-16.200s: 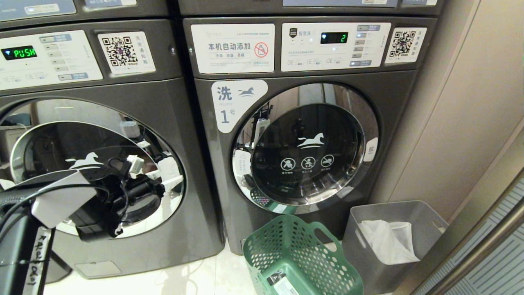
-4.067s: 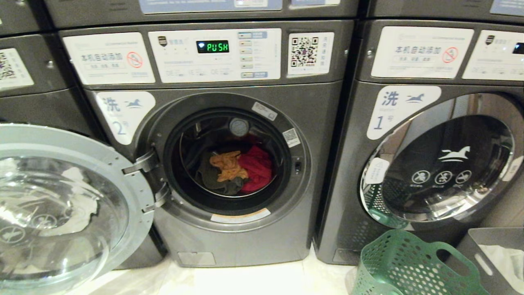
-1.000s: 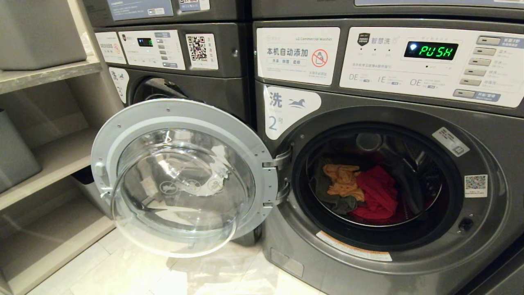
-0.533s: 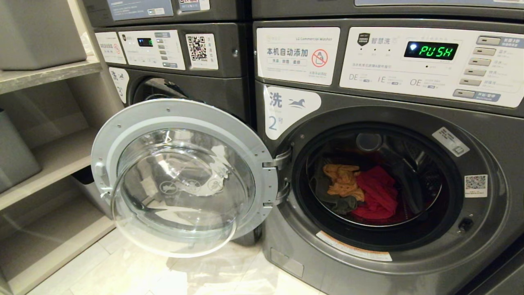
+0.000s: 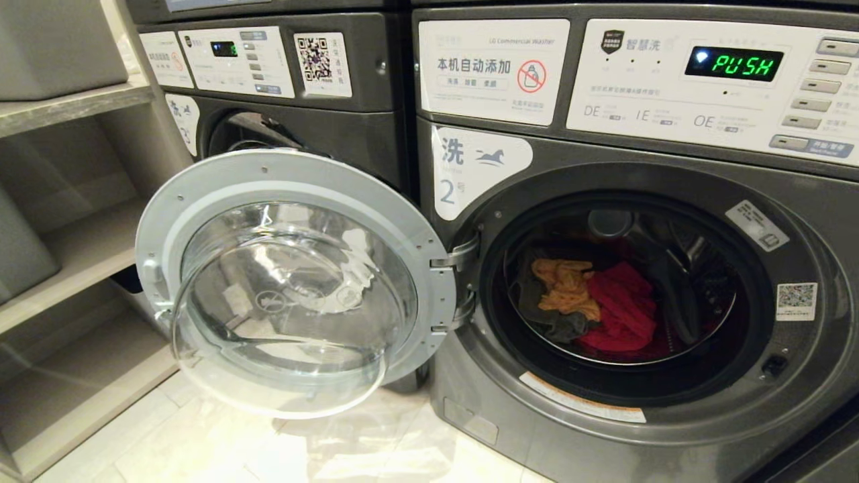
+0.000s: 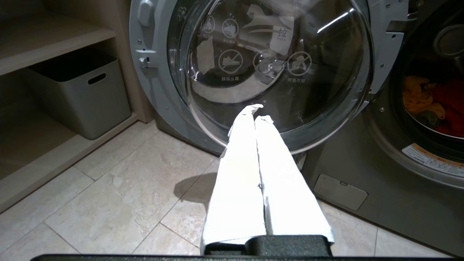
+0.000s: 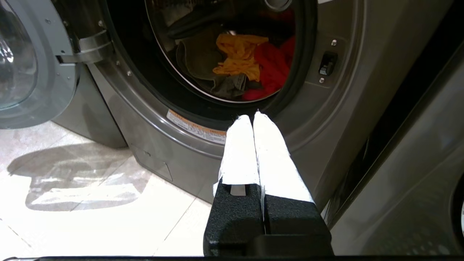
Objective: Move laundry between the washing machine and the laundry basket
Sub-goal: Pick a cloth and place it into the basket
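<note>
The washing machine (image 5: 570, 154), dark grey with a label reading 2, has its round glass door (image 5: 288, 282) swung open to the left. In the drum lies the laundry: a mustard-orange piece (image 5: 565, 288), a red-pink piece (image 5: 624, 308) and a dark grey-green piece (image 5: 553, 325), the same heap showing as laundry (image 7: 246, 61) in the right wrist view. My left gripper (image 6: 255, 114) is shut and empty, low before the open door (image 6: 268, 69). Shut and empty too, my right gripper (image 7: 252, 117) hangs below the drum opening. Neither arm shows in the head view. The laundry basket is out of view.
Another washer (image 5: 268, 74) stands behind the open door on the left. Wooden shelves (image 5: 60, 255) line the left wall, with a grey bin (image 6: 79, 94) on the lowest one. Pale floor tiles (image 5: 268, 443) lie before the machines.
The whole head view has shifted: the washer and its door now look slightly closer and higher in the picture, a move of the camera. The laundry and the door have not moved.
</note>
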### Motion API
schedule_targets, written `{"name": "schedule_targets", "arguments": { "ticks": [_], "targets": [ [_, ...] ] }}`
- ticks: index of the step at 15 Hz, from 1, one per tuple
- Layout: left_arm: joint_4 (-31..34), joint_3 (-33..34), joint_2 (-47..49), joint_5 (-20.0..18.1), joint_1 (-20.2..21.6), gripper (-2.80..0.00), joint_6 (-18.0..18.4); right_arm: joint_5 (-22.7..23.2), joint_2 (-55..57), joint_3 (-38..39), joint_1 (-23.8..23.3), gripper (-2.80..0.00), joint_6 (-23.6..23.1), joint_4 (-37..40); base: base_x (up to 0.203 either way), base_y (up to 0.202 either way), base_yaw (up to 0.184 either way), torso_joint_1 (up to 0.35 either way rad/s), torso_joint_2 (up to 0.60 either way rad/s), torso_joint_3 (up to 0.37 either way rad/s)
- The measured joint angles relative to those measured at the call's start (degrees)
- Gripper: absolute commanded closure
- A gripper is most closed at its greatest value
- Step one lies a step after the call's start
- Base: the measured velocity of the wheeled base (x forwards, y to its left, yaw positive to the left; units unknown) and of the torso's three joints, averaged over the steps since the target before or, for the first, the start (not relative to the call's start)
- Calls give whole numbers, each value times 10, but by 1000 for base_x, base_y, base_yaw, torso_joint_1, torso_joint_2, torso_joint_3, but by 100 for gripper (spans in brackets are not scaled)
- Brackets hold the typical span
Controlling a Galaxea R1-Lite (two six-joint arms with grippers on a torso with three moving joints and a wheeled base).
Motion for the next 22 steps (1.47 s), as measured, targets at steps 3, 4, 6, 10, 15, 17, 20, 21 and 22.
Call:
{"name": "schedule_targets", "arguments": {
  "ticks": [3,4,6,10,15,17,20,21,22],
  "targets": [
    [0,0,0,0,0,0,0,0,0,0,0,0,1,0,0,0,0,4,5,-199],
    [0,0,0,0,0,0,-1,0,0,0,0,0,1,0,0,0,0,-2,3,-194],
    [0,0,0,0,0,0,0,0,0,0,0,0,1,0,0,0,0,6,1,-199],
    [0,0,0,0,0,0,-1,0,0,0,0,0,-1,0,0,0,0,3,-1,-202],
    [0,0,0,1,0,0,-3,4,0,0,0,0,-12,0,0,0,0,5,2,-201],
    [0,0,0,0,0,0,-3,6,0,0,0,0,-20,0,0,0,0,5,5,-192],
    [0,0,0,0,0,0,-2,8,0,0,0,0,-36,0,0,0,0,0,2,-196],
    [0,0,0,0,0,0,-2,8,0,0,0,0,-37,1,0,0,0,5,-1,-193],
    [0,0,0,0,0,0,-2,8,0,0,0,0,-38,2,0,0,0,3,-2,-211]
  ]
}}
